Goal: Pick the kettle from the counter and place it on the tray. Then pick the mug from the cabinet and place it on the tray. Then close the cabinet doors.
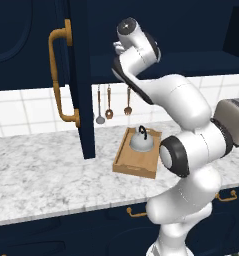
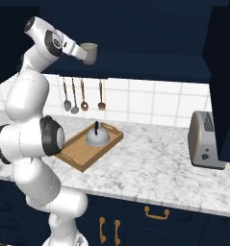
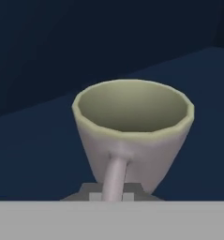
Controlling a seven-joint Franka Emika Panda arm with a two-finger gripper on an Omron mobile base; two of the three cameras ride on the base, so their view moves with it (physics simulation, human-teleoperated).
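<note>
Right now your pincer point(image 2: 87, 53) is up inside the open cabinet point(image 2: 150, 29), squeezed tight on the handle of the mug point(image 2: 89, 52). From the hand camera you look straight at the mug point(image 3: 132, 136): its pale greenish inside faces you, the curved handle comes down toward the camera, and the handle runs in between the two fingertips at the bottom edge. The mug is upright and sits right at the end of the pincer, just above the cabinet's dark shelf point(image 2: 150, 65); you cannot tell from these views whether its base touches the shelf.

Well below the pincer, the tray point(image 2: 78, 153) lies on the marbled table point(image 2: 150, 168), and the kettle point(image 2: 97, 136) already stands on it, upright with its black handle on top. From the left camera the kettle point(image 1: 141, 140) sits toward the far end of the tray point(image 1: 133, 165).

On the tiled wall between pincer and tray hang four small utensils point(image 2: 83, 98). Off to the pincer's right, at the back of the table, stands a silver toaster point(image 2: 205, 139).

Both cabinet doors stand open: one to the pincer's left point(image 1: 73, 75) with its long brass handle point(image 1: 58, 75), the other far to the right point(image 2: 224, 81), in front of the toaster.
</note>
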